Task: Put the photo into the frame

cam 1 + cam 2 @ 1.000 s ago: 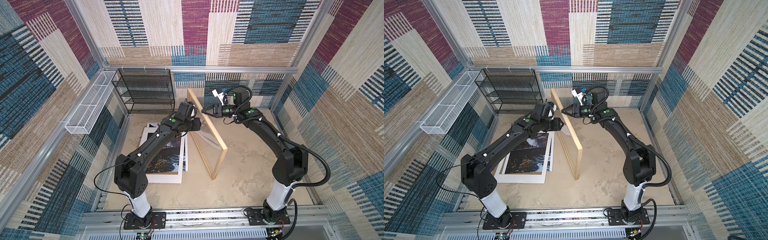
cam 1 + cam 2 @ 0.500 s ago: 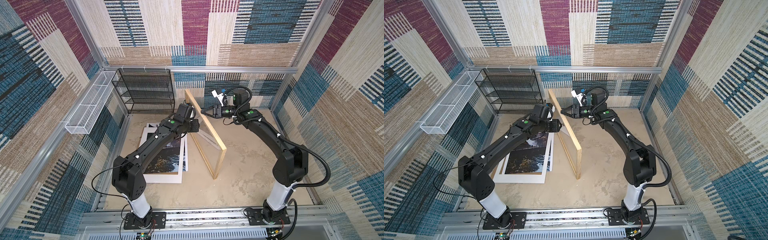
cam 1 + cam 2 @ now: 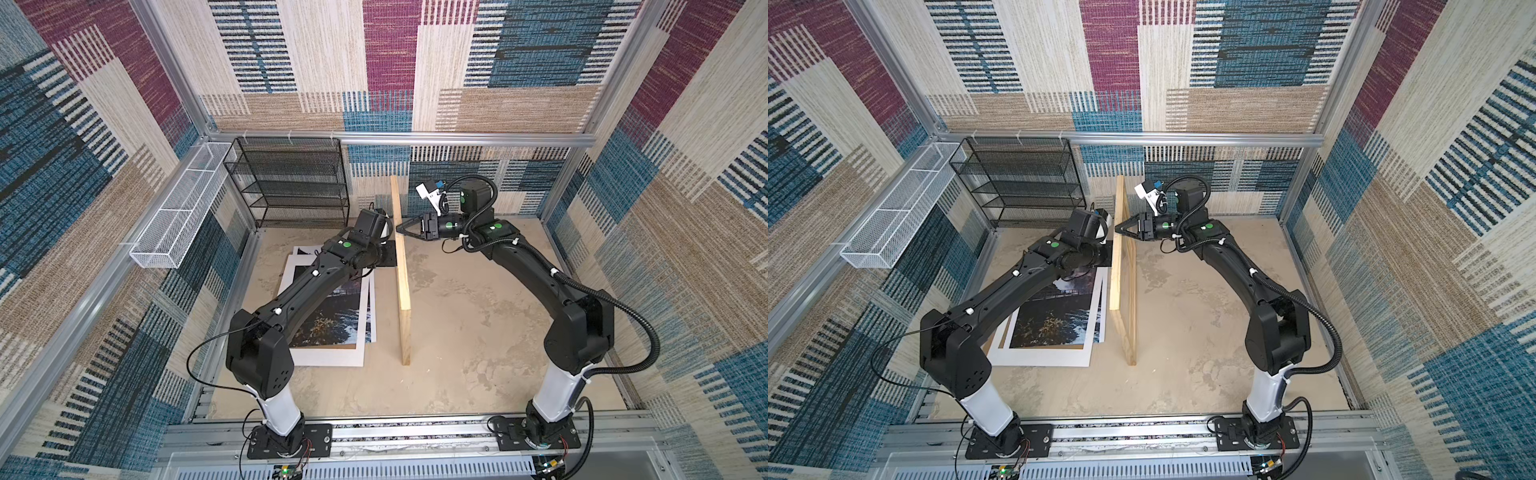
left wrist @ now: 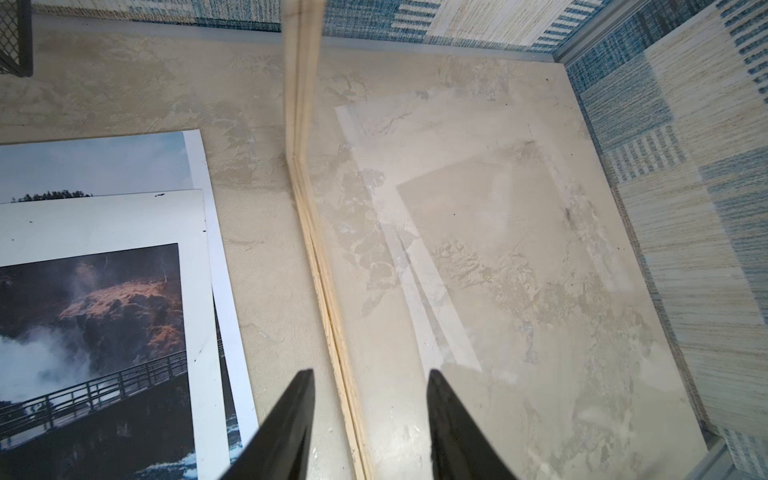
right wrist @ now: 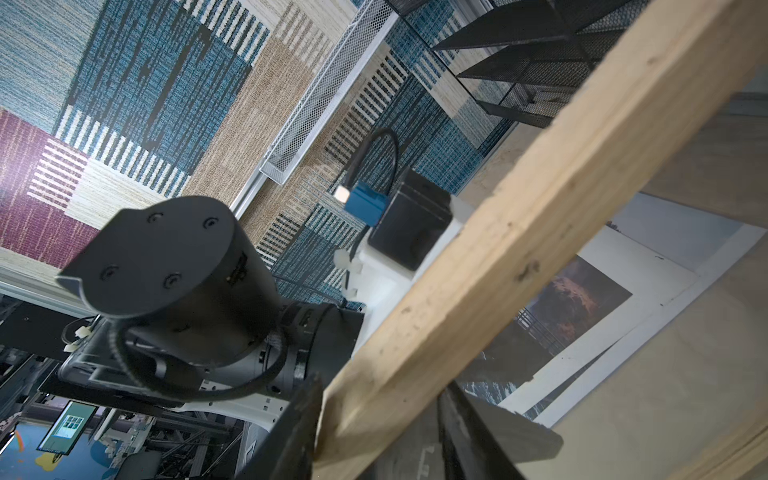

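Woven panels in blue, tan and maroon walled a small booth with a mottled beige floor [image 3: 478, 316], seen from above in both top views. On the left wall hung a long white wire basket [image 3: 178, 216]. Beside it, against the back wall, stood a black mesh shelf [image 3: 291, 187].

In front of the shelf the photo [image 3: 332, 320] lay flat on the floor, left of the frame and apart from it. A white mat [image 3: 328, 356] rested on top of it, so the waterfall and bridge showed through the mat's opening. The photo's sky end stuck out past the mat toward the back wall.

The left arm [image 3: 307, 286] extended over the photo to the frame. In the left wrist view the left gripper [image 4: 370, 374] had its fingers [image 4: 291, 428] spread apart, one on each side of the frame's line. Whether they pressed on the wood could not be told.

The frame [image 3: 402, 282] stood upright on edge in the middle of the floor, running front to back, with the floor visible through its clear pane. From the right, the right gripper [image 3: 398, 228] met the top rail toward its far end. In the right wrist view its fingers [image 5: 299, 424] sat on either side of that rail, partly open.
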You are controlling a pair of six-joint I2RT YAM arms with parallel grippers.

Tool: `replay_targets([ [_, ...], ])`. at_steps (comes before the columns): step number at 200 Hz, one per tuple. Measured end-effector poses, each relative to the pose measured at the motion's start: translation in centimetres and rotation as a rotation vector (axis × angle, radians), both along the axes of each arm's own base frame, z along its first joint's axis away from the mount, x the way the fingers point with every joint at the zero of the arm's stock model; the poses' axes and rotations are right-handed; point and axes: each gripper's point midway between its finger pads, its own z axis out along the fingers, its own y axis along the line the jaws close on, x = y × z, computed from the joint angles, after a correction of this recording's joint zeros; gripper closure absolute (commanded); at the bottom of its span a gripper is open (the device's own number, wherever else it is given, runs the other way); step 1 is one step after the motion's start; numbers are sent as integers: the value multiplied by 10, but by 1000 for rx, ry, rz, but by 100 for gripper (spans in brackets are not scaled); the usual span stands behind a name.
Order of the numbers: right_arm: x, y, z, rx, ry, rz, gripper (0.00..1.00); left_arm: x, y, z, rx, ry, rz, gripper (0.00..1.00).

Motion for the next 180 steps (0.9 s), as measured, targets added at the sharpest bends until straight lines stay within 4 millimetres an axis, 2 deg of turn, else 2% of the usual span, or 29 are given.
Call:
replay_targets([
  [47, -1, 0, -1, -9, 25, 1, 54, -2, -4, -2, -12, 13, -18, 53],
  [86, 1, 2, 5, -4, 14, 2, 45, -2, -6, 0, -16, 10, -20, 53],
  [180, -1, 4, 0, -19, 28, 9, 46, 0, -7, 4, -21, 2, -22, 53],
])
